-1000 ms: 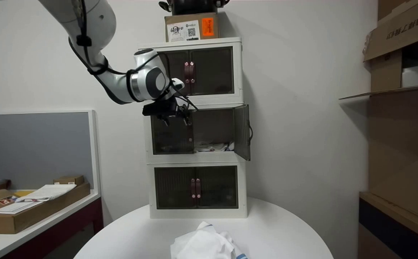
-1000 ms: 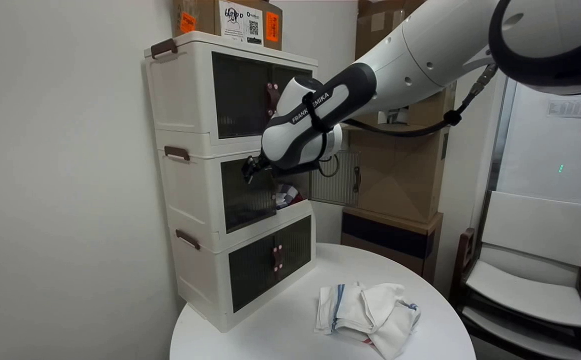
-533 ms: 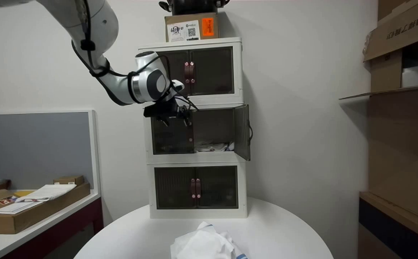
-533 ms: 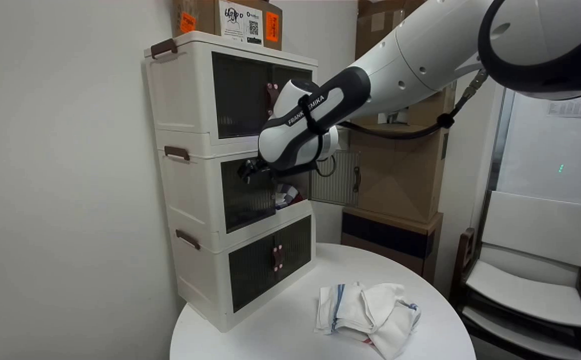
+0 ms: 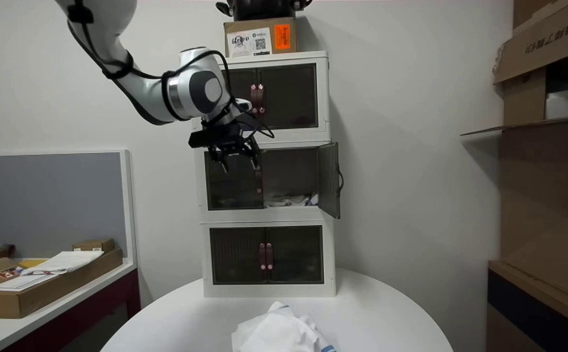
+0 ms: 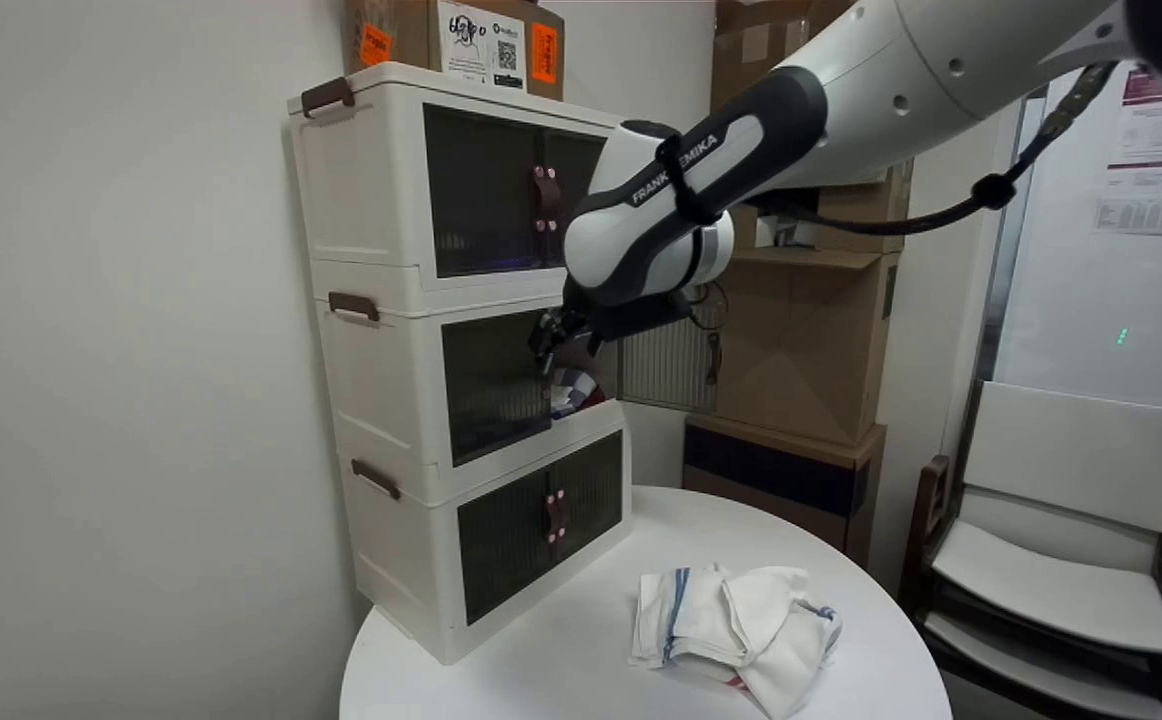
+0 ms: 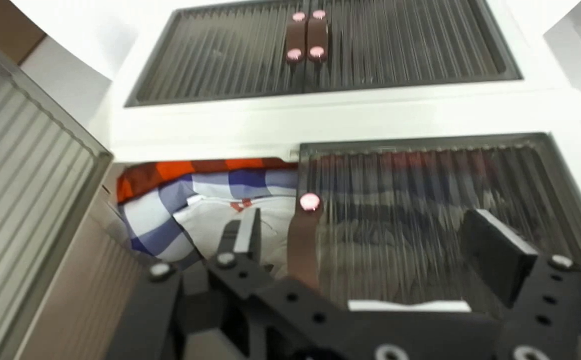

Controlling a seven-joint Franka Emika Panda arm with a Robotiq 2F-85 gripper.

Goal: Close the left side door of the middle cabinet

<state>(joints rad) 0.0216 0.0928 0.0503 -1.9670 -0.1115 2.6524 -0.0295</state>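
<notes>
Wrist view, closed ribbed translucent door [image 7: 400,210], white middle cabinet [image 7: 210,136], jaws apart

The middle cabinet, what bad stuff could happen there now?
The hand might snag the handle, which shows between its spread fingers in the wrist view. The open door sticks out, so it could get bumped. Cloth inside might catch if that door swings shut.

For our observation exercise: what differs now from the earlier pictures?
The gripper has backed away from the middle cabinet, with nothing visibly grasped or released. Unchanged: fingers apart, left side door apparently shut, right door open, white cloth on the table.
</notes>
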